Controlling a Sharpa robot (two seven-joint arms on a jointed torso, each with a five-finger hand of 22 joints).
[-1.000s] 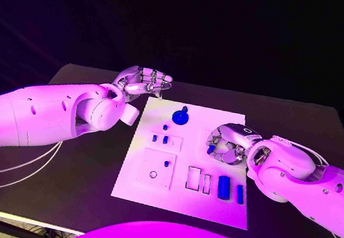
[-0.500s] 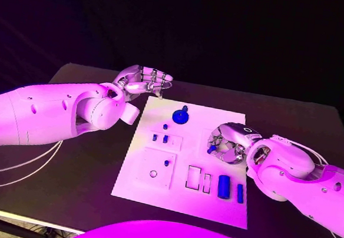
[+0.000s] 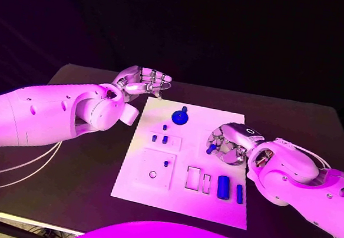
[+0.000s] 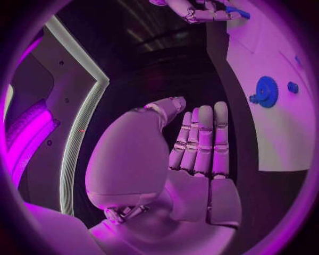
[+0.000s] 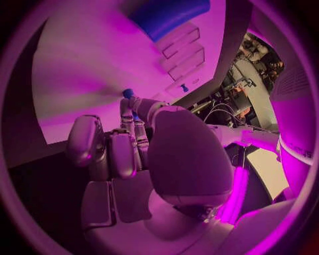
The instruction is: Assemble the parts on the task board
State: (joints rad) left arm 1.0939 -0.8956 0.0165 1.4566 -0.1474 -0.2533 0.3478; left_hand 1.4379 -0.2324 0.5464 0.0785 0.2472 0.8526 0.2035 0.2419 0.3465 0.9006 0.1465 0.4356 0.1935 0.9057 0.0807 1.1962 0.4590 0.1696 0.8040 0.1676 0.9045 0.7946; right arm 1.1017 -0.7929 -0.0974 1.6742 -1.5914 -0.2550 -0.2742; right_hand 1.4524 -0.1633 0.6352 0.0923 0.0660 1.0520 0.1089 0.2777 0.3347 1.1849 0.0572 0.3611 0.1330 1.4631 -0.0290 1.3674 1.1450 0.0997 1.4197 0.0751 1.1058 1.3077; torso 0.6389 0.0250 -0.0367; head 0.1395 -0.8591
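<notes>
fingers (image 3: pixel 217 144) of right hand (image 3: pixel 229 143) pinch small blue part (image 3: pixel 210 149), above task board (image 3: pixel 223 124)

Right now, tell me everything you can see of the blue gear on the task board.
The blue gear is a small round disc, plastic by the look, with fine teeth round its rim, which the left wrist view shows. It lies flat on the white task board, near the board's far edge. A small blue knob sits close by its rim; whether they touch I cannot tell. Nothing grips the gear: the left robot hand hangs beyond the board's far left corner, and the right robot hand is nearer the right edge.
</notes>
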